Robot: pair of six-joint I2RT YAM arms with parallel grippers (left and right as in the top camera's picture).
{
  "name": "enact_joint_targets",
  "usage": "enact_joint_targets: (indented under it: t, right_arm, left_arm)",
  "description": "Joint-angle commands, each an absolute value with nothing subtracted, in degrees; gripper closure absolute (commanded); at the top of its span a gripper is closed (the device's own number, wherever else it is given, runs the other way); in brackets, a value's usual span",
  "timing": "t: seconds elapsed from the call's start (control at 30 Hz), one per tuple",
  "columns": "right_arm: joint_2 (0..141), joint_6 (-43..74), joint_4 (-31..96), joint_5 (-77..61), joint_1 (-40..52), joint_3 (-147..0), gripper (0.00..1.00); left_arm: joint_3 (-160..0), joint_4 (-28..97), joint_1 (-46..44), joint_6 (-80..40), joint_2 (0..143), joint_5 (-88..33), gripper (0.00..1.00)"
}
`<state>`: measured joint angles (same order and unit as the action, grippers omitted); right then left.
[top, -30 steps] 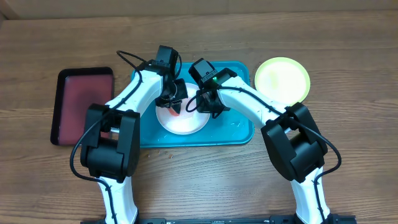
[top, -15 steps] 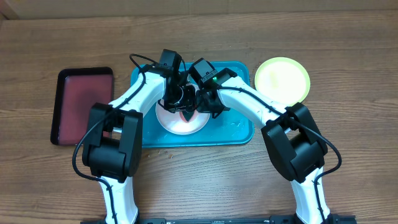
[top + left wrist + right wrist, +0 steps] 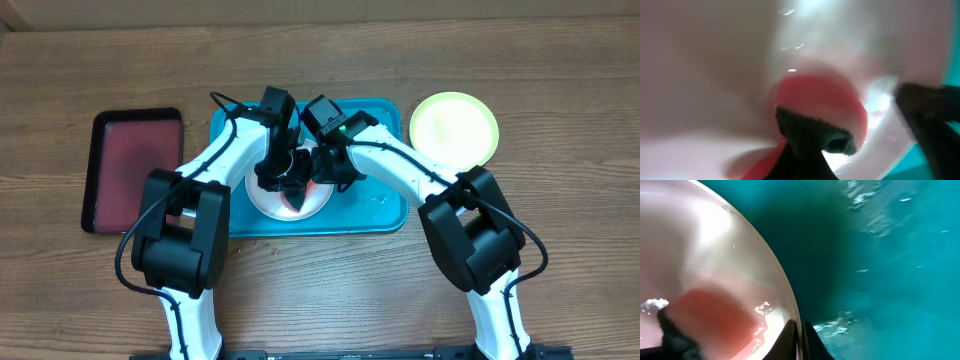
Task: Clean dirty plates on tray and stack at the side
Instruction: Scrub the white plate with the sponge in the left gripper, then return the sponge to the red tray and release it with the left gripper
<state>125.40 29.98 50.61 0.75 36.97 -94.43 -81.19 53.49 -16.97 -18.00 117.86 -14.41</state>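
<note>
Plate rim seemingly between right fingers

Centre of the turquoise tray: blocked. The left gripper and right gripper meet over the white plate, close together, with no passage between them. In the right wrist view the fingers are pinched on the plate's rim, so that edge is taken. Both arms slant across the tray's left and right ends. Open ground: the table along its far edge, the near strip between the two bases, and both outer sides. The exceptions are the dark red tray at left and the yellow-green plate, just beside the turquoise tray's far right corner.
</note>
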Motion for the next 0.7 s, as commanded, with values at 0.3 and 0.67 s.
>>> enact_joint_targets:
  t: [0.3,0.67]
  right_arm:
    - [124.6,29.7,50.5,2.7,36.9,-94.1,0.96]
    - [124.6,28.0,51.3,2.7,36.9,-94.1,0.96]
  left_arm:
    - [-98.0,66.5,-12.7,-23.8,118.4,12.8,0.96]
    - [-103.3,68.7,2.2,-29.3,118.4,8.8,0.96]
